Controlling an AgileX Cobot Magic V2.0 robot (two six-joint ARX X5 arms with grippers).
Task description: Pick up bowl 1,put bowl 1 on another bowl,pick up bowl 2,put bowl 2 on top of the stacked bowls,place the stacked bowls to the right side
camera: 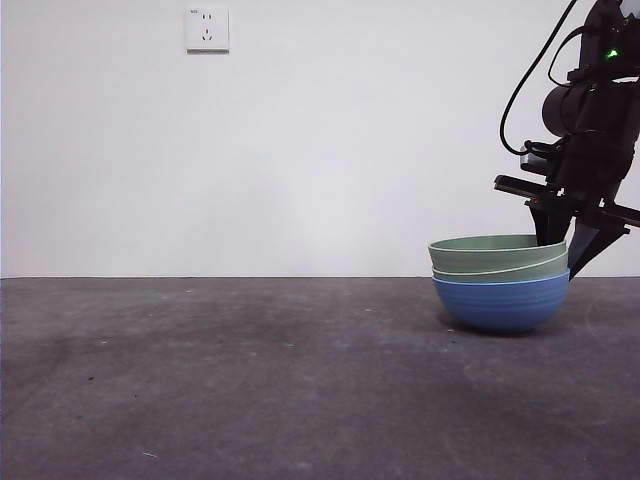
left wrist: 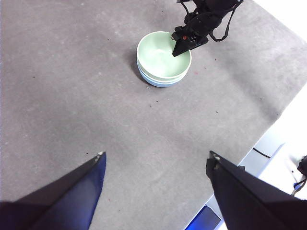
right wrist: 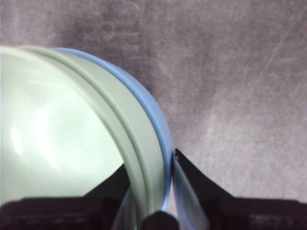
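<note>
Nearest to me in the front view is bare grey table (camera: 250, 390), filling the lower half of the frame. Farther back, at the right of the frame, I see the stacked bowls (camera: 500, 285): two pale green bowls nested in another bowl (camera: 503, 303), the blue one at the bottom, which rests on the table.

My right gripper (camera: 570, 245) comes down from the upper right corner of that frame and meets the stack at its right-hand rim. In the right wrist view its jaws straddle the rim wall (right wrist: 151, 191), one jaw inside the top green bowl and one outside the blue bowl; they look closed on the layered rims. So the stack lies to the left of the gripper in the front view, with its weight still resting on the table.

My left gripper (left wrist: 156, 163) waits high above the table with its jaws spread wide and empty; in its view the stack (left wrist: 163, 60) sits far off in the upper middle.

I judge the right arm is the one placed to finish.
</note>
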